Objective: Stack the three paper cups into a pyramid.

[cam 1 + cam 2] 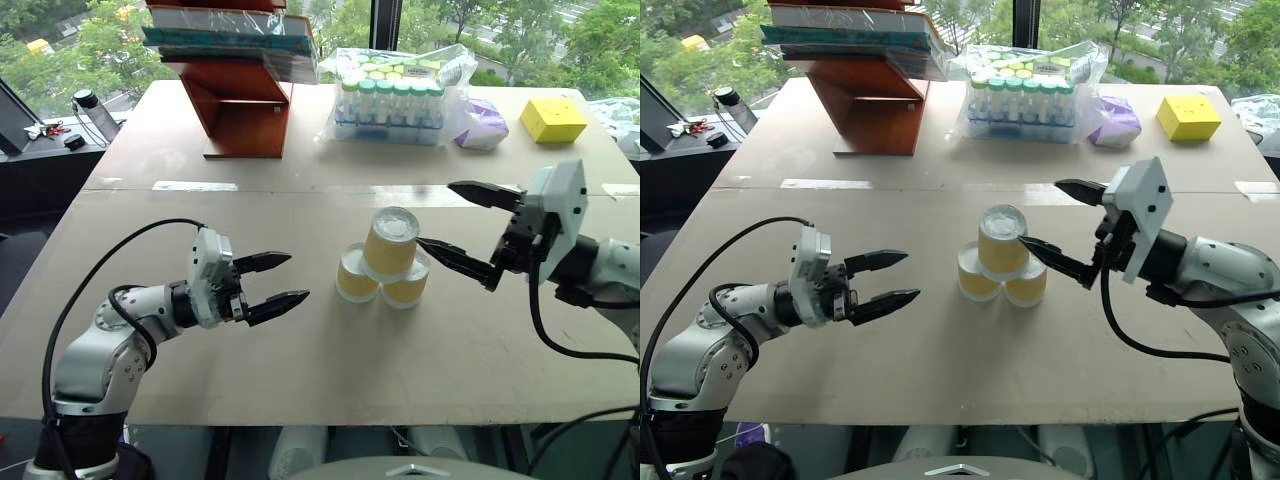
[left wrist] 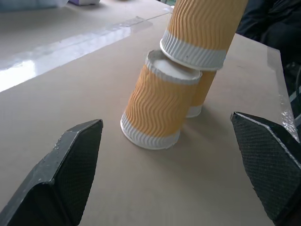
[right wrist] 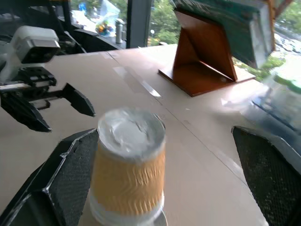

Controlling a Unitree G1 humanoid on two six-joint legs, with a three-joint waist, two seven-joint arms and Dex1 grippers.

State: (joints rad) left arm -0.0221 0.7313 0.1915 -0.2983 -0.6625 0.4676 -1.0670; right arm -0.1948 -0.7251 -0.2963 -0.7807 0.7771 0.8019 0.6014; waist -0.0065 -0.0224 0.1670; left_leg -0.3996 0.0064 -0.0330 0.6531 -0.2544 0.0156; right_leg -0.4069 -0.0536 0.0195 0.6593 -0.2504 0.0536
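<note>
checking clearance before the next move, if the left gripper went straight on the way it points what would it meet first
Most likely the nearer base cup of the pyramid: the open left gripper points across the table at it, bare board between. Depth is a judgement.

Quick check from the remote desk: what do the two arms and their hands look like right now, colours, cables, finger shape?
Both arms are silver-grey metal with black joints and loose black cables. The left hand and right hand each have a white boxy housing and two black tapered fingers with fine cross-hatched pads. No markings are legible.
</note>
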